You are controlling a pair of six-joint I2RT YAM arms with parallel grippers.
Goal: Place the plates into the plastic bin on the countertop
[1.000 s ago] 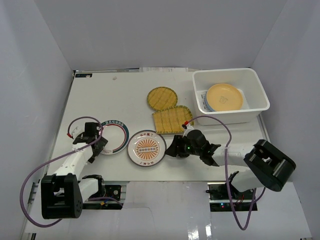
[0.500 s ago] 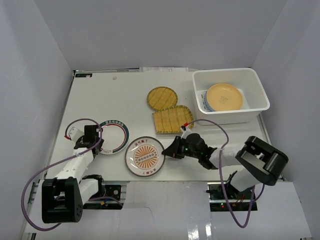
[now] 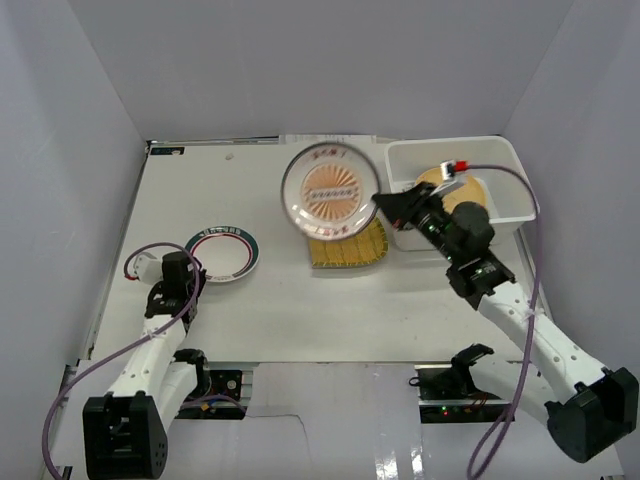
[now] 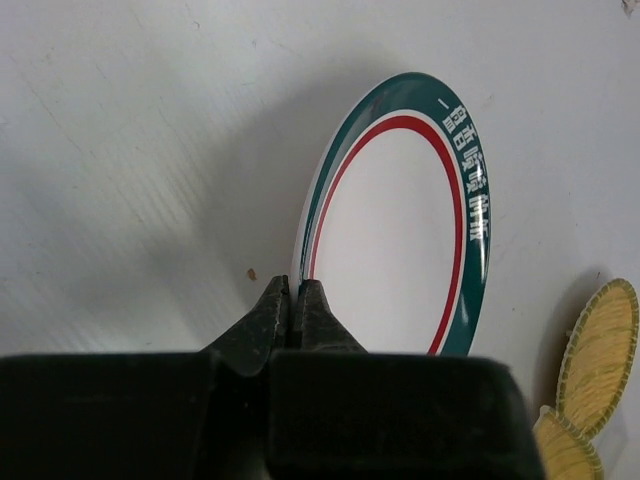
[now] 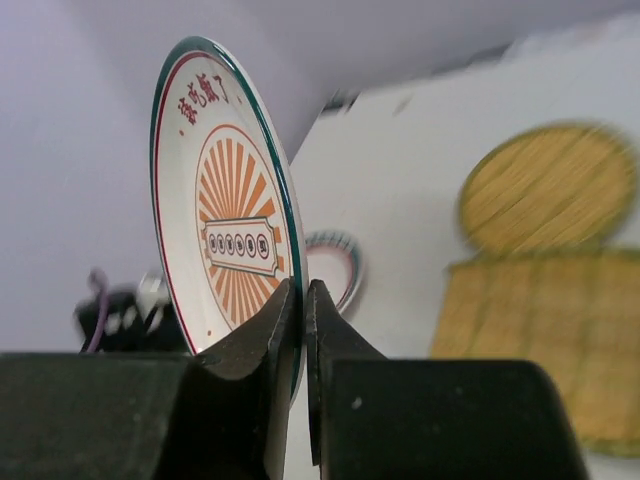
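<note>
My right gripper (image 3: 381,206) (image 5: 302,300) is shut on the rim of a white plate with an orange sunburst (image 3: 330,190) (image 5: 225,230). It holds the plate face up in the air, left of the plastic bin (image 3: 420,146). A yellow-orange plate (image 3: 476,190) lies in the bin, partly hidden by my arm. My left gripper (image 3: 190,272) (image 4: 297,300) is shut on the near rim of the teal-and-red-rimmed white plate (image 3: 222,255) (image 4: 400,230), which is tipped up from the countertop (image 3: 230,190).
A squarish woven yellow plate (image 3: 350,245) (image 5: 550,340) lies in the middle of the countertop. A round woven plate (image 5: 545,190) sits behind it, hidden under the lifted plate in the top view. Grey walls close in the left, back and right.
The right gripper closed on the sunburst plate and carried it up and back toward the bin. The left gripper closed on the teal-rimmed plate's rim, and the left arm rose and reached out slightly.
</note>
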